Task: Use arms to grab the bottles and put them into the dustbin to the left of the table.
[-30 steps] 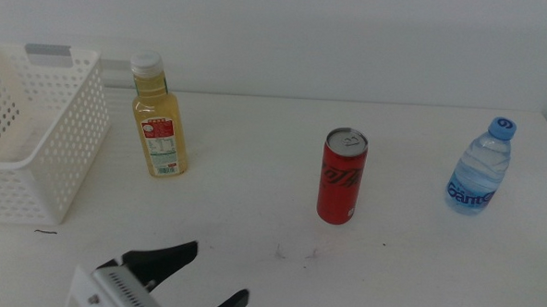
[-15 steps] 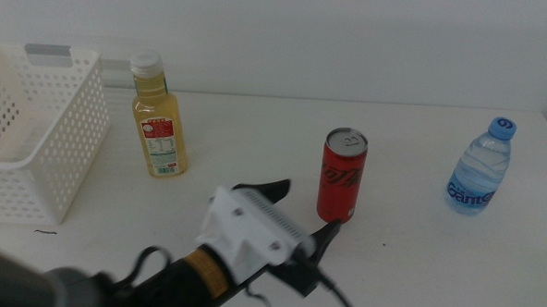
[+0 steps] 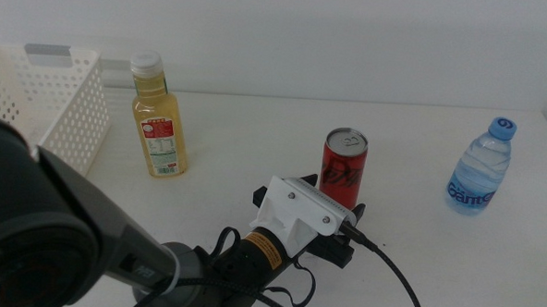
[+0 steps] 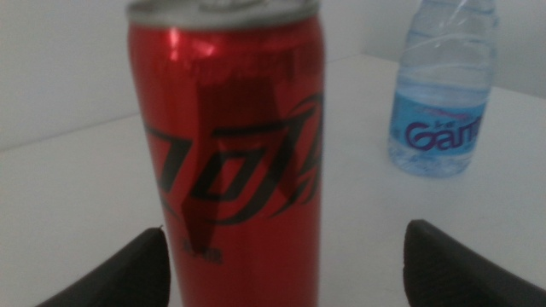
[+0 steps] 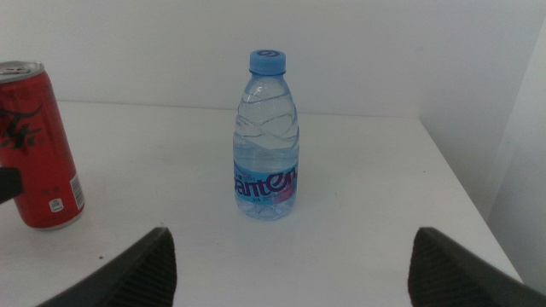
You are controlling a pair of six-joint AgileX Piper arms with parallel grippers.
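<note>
Left gripper is spread wide w/ the red cola can standing upright between its jaws at mid-table, not clamped; can't tell if a jaw touches it. Right gripper also gapes wide, holding nothing, facing the water bottle near the table's right edge. Only the middle view shows the juice bottle just beside the dustbin at far left.

We see three drinks upright on the plain white table: the yellow white-capped juice bottle beside the white perforated plastic dustbin, the red cola can mid-table, and the clear blue-capped water bottle far right.
</note>
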